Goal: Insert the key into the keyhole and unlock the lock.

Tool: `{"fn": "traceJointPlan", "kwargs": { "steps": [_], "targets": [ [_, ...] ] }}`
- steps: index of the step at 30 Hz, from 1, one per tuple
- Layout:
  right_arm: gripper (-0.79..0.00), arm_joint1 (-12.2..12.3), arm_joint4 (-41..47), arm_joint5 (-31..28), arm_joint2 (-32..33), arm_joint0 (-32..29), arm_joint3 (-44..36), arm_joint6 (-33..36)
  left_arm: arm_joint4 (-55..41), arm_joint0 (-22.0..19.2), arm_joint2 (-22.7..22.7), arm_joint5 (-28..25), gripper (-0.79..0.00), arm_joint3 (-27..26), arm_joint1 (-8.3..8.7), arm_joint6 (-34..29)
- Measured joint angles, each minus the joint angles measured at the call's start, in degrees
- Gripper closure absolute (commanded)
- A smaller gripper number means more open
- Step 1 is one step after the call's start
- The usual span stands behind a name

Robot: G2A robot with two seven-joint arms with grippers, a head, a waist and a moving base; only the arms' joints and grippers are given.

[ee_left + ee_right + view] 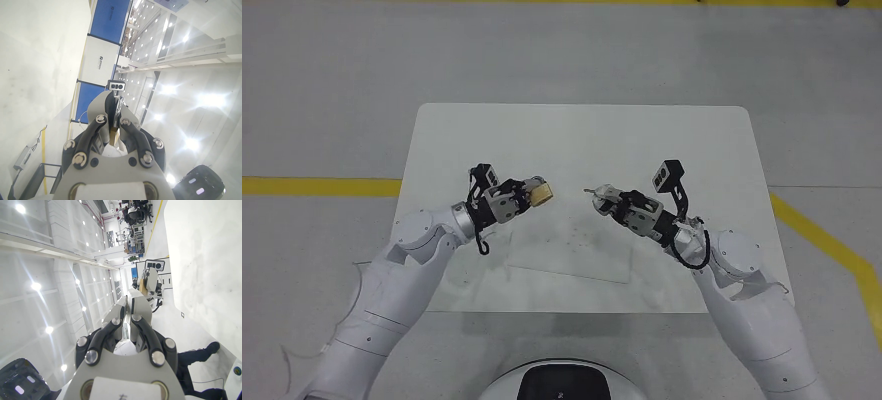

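My left gripper (530, 193) is shut on a brass padlock (538, 190), held above the white table (582, 130) left of its middle. From the left wrist, the brass body (113, 136) sits between the fingers (97, 106), with the silver shackle (119, 106) sticking out past them. Facing it, my right gripper (602, 198) is shut on a small metal key (591, 189) whose tip points at the padlock across a short gap. Seen from the right wrist, the key (127, 308) is a thin edge between the fingers, and the padlock (141, 287) hangs beyond in the other gripper.
A clear flat sheet (572, 258) lies on the table under and in front of the grippers. The table's far half is bare. Yellow floor lines (312, 186) run on both sides of the table.
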Motion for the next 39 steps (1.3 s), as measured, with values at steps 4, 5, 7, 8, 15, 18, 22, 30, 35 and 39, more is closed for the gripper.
{"fn": "traceJointPlan", "kwargs": {
  "steps": [4, 5, 7, 8, 15, 18, 22, 30, 35, 39],
  "targets": [
    [0.0, -0.69, -9.55, -5.26, -2.48, -3.64, -5.59, -14.55, -7.83, 0.38, -0.08, -0.58, 0.0, 0.19, -0.87, 3.09],
    [0.0, -0.86, -12.95, -6.41, -3.48, -4.9, -7.21, -18.96, -8.46, 0.3, 0.08, -1.08, 0.0, 0.31, -1.03, 3.6],
    [0.0, -1.29, -20.16, -7.84, -6.08, -7.42, -10.08, -27.56, -7.85, 0.01, 0.79, -2.56, 0.0, 0.33, -1.36, 5.03],
    [0.0, -1.47, -22.85, -8.01, -7.13, -8.29, -10.88, -30.7, -6.92, -0.08, 1.26, -3.35, 0.0, 0.13, -1.5, 5.81],
    [0.0, -2.95, -38.98, -6.92, -14.31, -11.76, -13.26, -47.47, 1.23, 0.45, 3.82, -11.21, 0.0, -1.55, -2.44, 13.11],
    [0.0, -3.55, -42.35, -5.9, -16.64, -11.81, -13.16, -49.61, 3.29, 1.13, 4.17, -13.3, 0.0, -2.24, -2.64, 14.07],
    [0.0, -4.24, -43.97, -5.63, -18.43, -11.62, -12.68, -50.98, 4.48, 1.75, 4.71, -13.61, 0.0, -2.34, -2.84, 13.22],
    [0.0, -5.67, -46.07, -4.75, -20.65, -10.93, -11.28, -54.13, 5.45, 1.9, 5.15, -14.05, 0.0, -2.0, -3.31, 12.35],
    [0.0, -6.39, -47.4, -4.65, -21.9, -10.43, -10.59, -54.0, 6.91, 2.25, 5.12, -14.21, 0.0, -2.4, -3.46, 12.27],
    [0.0, -6.97, -48.17, -4.75, -22.6, -10.28, -10.0, -54.09, 8.46, 2.45, 5.21, -14.54, 0.0, -2.82, -3.63, 12.74]
  ]
}}
